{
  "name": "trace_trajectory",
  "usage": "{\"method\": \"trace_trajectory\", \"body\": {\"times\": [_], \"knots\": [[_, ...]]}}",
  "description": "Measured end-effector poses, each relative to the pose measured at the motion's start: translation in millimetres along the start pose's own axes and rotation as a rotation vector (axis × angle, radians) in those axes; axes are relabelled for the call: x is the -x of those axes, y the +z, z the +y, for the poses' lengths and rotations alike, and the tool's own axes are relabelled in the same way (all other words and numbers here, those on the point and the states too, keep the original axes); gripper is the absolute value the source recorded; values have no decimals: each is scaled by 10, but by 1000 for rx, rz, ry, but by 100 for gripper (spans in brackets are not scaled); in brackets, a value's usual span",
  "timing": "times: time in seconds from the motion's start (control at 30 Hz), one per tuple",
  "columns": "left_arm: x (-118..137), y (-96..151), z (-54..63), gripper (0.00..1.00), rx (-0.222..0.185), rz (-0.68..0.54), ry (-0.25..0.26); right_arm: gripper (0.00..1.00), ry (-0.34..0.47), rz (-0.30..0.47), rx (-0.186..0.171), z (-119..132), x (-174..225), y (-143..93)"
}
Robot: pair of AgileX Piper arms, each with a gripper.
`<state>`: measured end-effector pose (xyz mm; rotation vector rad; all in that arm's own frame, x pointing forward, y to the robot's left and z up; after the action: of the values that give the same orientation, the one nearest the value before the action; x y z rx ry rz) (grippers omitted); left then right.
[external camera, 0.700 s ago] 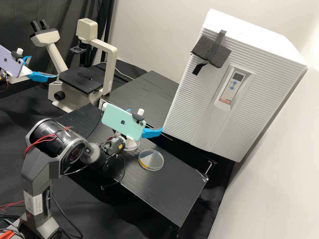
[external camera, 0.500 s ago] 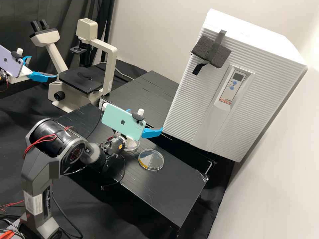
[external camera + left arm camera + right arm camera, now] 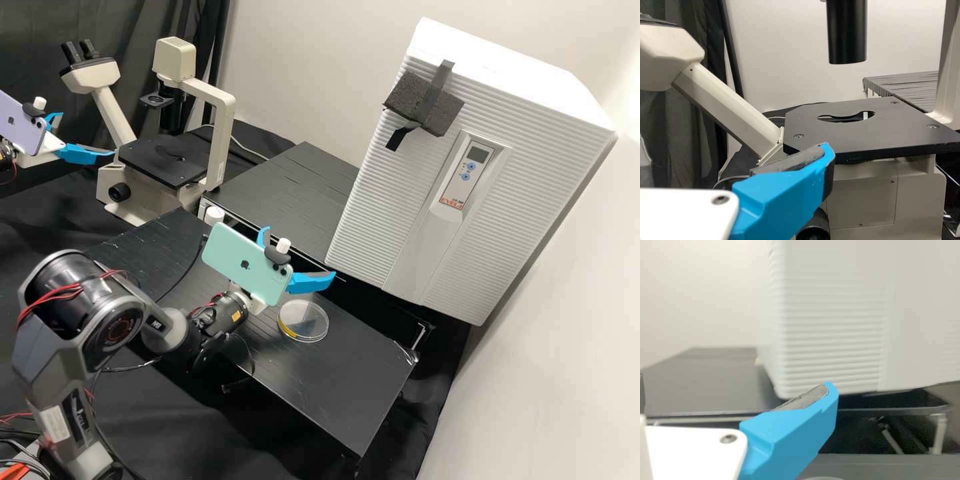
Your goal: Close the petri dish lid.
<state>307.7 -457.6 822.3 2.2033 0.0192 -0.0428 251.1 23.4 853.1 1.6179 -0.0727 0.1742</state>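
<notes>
A round clear petri dish (image 3: 303,321) with a yellow strip at its edge lies on the black bench in the high view. Whether a lid sits on it, I cannot tell. Just behind it, raised over the bench, is my right gripper (image 3: 300,251), its blue fingers spread with nothing between them. The right wrist view has the right gripper (image 3: 737,382) facing the white cabinet, and a pale curved rim shows at the bottom edge. Far to the left, my left gripper (image 3: 87,133) stands open and empty beside the microscope; the left gripper (image 3: 735,155) faces its stage.
A cream microscope (image 3: 217,133) stands behind the bench at the left. The large white cabinet (image 3: 400,200) rises behind the dish at the right. The lower bench's front edge (image 3: 300,413) runs in front of the dish. A cable hangs near the right arm.
The right gripper has shifted slightly right and tilted, while its arm's elbow moved left and down. Another round clear dish piece, earlier partly visible beside it, is now hidden. The left arm stayed still.
</notes>
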Motion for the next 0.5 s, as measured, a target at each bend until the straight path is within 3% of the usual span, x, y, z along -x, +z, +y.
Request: {"method": "trace_trajectory", "body": {"times": [0.1,0.3,0.5], "knots": [[0,0,0,100,0,0,0,100,25,7,2,33,144,54],[0,0,0,100,0,0,0,100,8,-49,8,49,317,230],[0,0,0,100,0,0,0,100,51,-116,-19,194,410,403]]}}
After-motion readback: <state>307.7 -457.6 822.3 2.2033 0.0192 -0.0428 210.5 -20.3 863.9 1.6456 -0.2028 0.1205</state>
